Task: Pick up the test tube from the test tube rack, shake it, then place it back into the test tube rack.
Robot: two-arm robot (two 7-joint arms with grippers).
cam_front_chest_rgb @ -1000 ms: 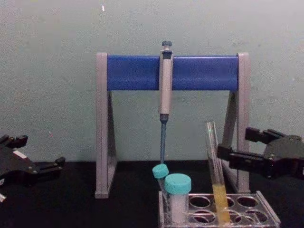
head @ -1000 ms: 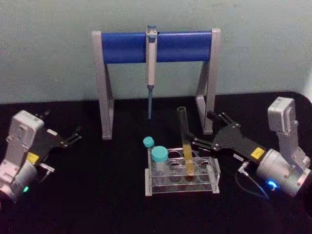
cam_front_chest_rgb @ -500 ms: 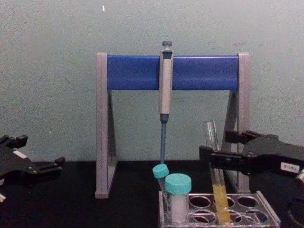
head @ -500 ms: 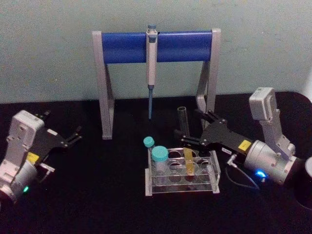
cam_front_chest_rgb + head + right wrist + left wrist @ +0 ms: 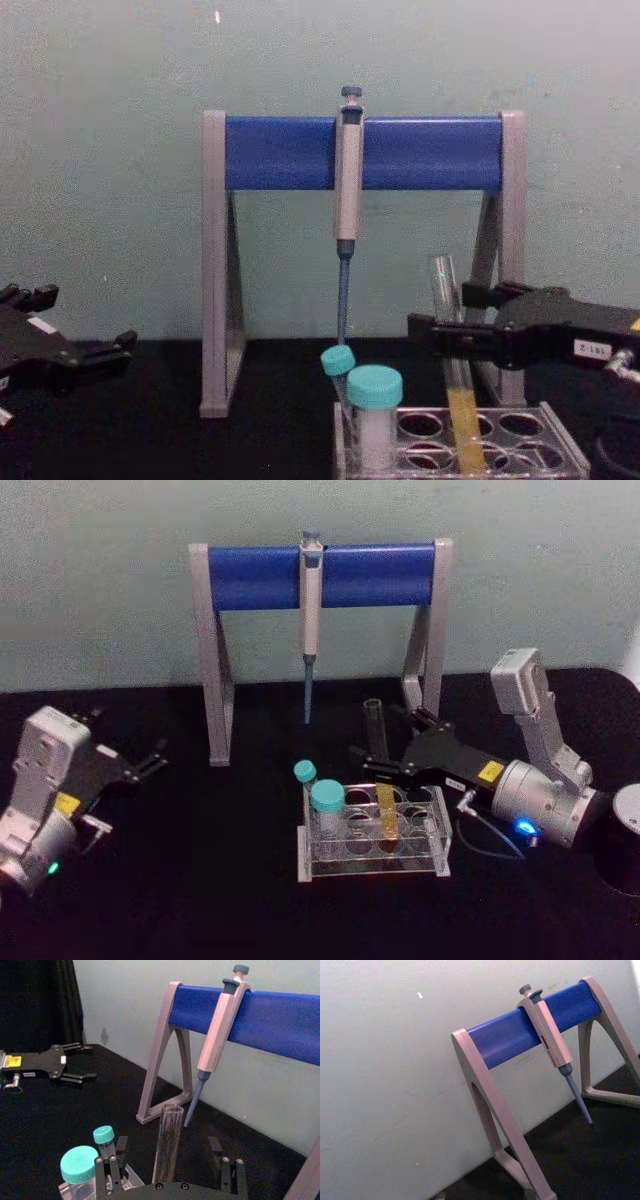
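1. Compared with one second ago, the right hand (image 5: 390, 742) has travelled to the left, from beside the test tube rack (image 5: 345, 865) to the test tube (image 5: 386, 815). Nothing else has changed its place.
2. At the far left, the left hand (image 5: 130, 738) rests low over the black tabletop (image 5: 200, 880), well apart from the rack. Its fingers are spread wide and hold nothing.
3. Behind, near the wall, stands the pipette stand (image 5: 255, 577), with grey legs and a blue bar. The grey-and-blue pipette (image 5: 310, 590) hangs from the middle of the bar, tip pointing down.
4. In front of the stand, the clear rack sits on the tabletop. Two teal-capped tubes are in its left end: a smaller one (image 5: 305, 771) behind and a bigger one (image 5: 327, 798) in front.
5. The test tube is in a hole in the right half of the rack, with yellow liquid in its lower part. It is a little tilted, its open top leaning to the left.
6. The right hand reaches in from the right at the height of the tube's upper, empty part, above the rack. In the right wrist view the fingers are wide apart, with the tube between them and a gap on each side, so they do not touch the glass.
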